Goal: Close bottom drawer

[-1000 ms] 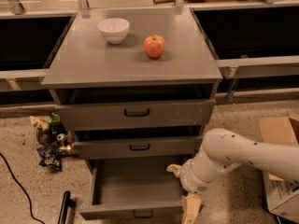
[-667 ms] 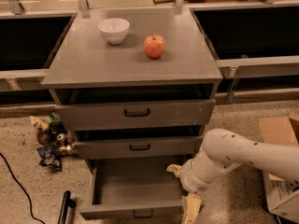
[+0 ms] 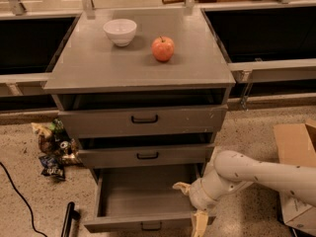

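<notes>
While the bottom drawer (image 3: 143, 196) stands pulled out, a shallow grey box with a black handle, the claw (image 3: 191, 205) straddles its right front corner, fingers spread.

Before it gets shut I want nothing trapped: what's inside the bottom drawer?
The bottom drawer shows only a bare grey floor. The claw at its right front corner covers that part, and the middle drawer hides its back.
</notes>
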`<state>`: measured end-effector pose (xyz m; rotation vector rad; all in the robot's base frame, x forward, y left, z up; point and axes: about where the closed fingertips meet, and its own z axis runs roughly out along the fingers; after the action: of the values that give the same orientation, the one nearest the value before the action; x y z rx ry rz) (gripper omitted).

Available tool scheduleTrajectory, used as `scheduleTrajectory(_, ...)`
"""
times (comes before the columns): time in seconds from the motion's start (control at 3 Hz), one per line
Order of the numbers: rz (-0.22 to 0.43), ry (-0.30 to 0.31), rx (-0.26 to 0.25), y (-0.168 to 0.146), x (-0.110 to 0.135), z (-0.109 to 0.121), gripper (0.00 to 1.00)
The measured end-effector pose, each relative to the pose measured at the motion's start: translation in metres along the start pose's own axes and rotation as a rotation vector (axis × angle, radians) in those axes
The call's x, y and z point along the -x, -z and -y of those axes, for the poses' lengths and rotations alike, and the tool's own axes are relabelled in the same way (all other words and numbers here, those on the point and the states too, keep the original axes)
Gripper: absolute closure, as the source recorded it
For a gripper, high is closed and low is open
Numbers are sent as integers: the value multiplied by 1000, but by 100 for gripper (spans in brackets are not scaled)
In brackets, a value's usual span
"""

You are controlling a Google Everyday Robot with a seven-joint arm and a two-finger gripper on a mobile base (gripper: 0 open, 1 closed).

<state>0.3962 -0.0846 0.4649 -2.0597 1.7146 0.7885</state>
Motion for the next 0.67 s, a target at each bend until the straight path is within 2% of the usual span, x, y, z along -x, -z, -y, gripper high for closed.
scheduleTrajectory(0.33,109,25,-8,-41,-30,8,0)
scheduleTrajectory(0.67,206,31,4,-82,-56,11,0)
